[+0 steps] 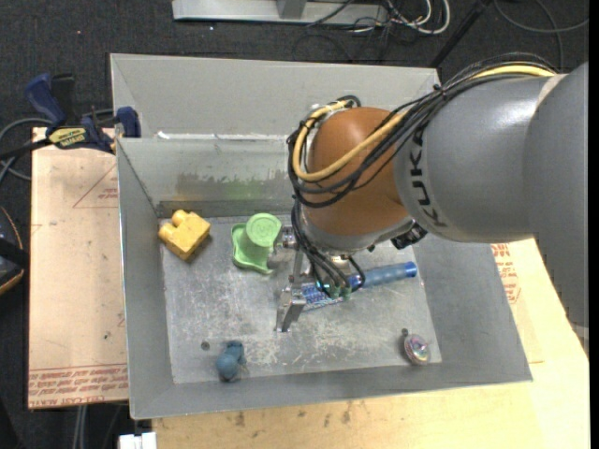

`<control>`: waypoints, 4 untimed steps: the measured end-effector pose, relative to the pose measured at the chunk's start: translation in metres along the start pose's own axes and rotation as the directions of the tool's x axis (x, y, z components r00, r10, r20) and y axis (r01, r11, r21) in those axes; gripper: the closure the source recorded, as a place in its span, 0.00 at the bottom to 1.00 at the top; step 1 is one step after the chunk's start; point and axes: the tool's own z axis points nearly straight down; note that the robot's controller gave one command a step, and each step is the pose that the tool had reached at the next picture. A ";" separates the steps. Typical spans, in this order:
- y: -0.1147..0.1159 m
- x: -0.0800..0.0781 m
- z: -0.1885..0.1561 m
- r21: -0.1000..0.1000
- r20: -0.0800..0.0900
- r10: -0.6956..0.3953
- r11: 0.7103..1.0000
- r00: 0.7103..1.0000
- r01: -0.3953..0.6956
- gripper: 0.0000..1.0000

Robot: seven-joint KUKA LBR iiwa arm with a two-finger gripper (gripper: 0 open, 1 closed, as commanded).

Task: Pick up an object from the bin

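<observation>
Camera view: gripper [286, 314], clenched or not I cannot tell, hangs near a pale green round-topped plastic piece [255, 242].

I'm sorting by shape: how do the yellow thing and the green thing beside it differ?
The yellow block is angular and stepped; the green piece is rounded with a circular top. The yellow block lies further left; the green piece sits nearer the middle. Both are small and single-coloured.

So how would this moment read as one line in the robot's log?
hand: over middle of bin | nearest: green cup, blue marker | farther: yellow block
</observation>
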 end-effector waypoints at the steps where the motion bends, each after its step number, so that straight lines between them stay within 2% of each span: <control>1: 0.034 0.034 0.082 0.002 0.014 -0.236 0.972 0.972 0.236 0.00; 2: 0.071 0.050 0.080 -0.003 0.027 -0.047 0.999 0.999 0.047 0.00; 3: 0.073 0.052 0.081 -0.005 0.020 -0.048 0.999 0.999 0.048 1.00; 4: 0.085 0.037 -0.085 -0.005 0.018 -0.024 1.000 1.000 0.025 1.00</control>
